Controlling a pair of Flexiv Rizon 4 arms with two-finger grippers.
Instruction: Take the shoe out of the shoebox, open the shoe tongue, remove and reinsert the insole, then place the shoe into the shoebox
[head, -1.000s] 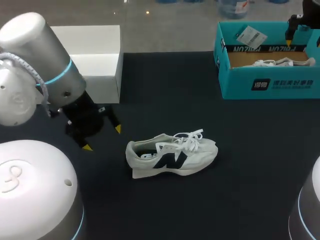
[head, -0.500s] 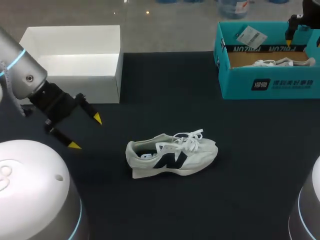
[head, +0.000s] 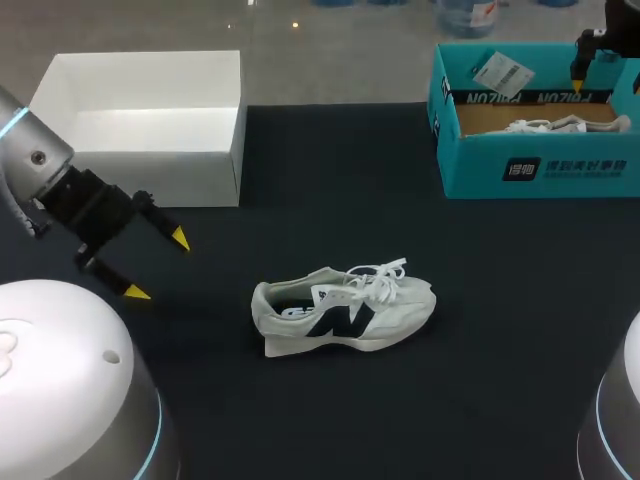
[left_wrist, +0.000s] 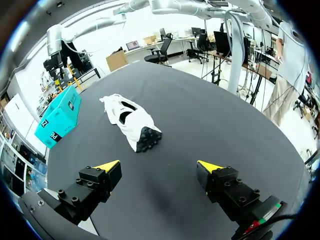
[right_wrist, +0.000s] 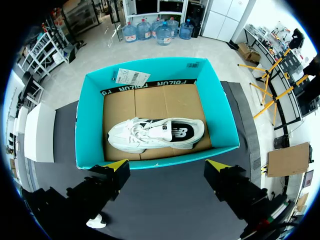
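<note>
Left jaws drawn back leftward, wide open (empty), shoe (head: 343, 310) well ahead

A robotics lab: the left arm (head: 35, 165) and right arm (head: 615, 420) flank a black-clothed test counter (head: 400, 420)

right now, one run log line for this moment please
left gripper: open, empty, apart from shoe | shoe: on table, outside shoebox | right gripper: open, above shoebox | second shoe: in shoebox
</note>
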